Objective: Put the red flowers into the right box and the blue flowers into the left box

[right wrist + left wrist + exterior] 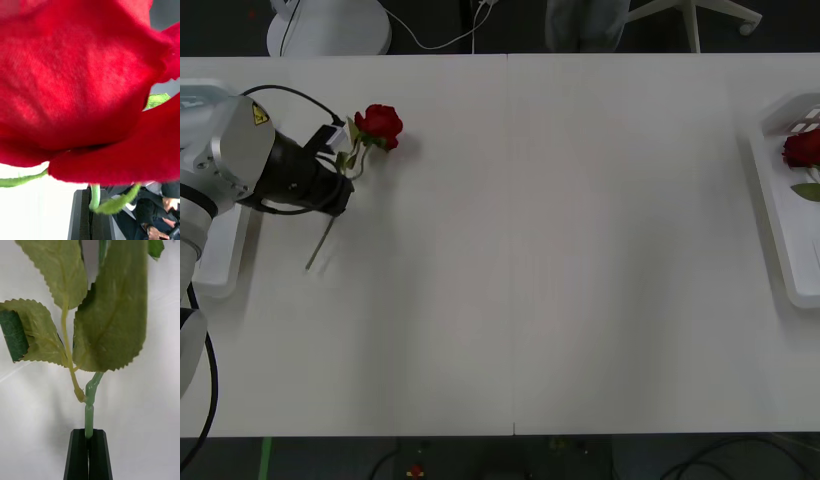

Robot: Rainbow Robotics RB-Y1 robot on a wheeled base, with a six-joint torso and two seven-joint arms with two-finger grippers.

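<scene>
My left gripper (338, 163) is shut on the thin green stem of a red flower (381, 124), held over the table's far left with its stem end slanting down toward me. In the left wrist view the black fingers (78, 453) pinch the stem (89, 420) below broad green leaves. My right gripper (92, 197) is shut on another red flower's (82, 82) stem, the bloom close against the camera. A red flower (802, 150) lies in the right box (780, 230) at the right edge. The left box (222, 262) sits at the left edge, mostly hidden under my left arm.
The wide white table (560, 250) stretches between the two boxes. A white stand base (330, 28) and a cable sit beyond the far edge. A person's dark clothing and hand (153, 221) show behind the right gripper.
</scene>
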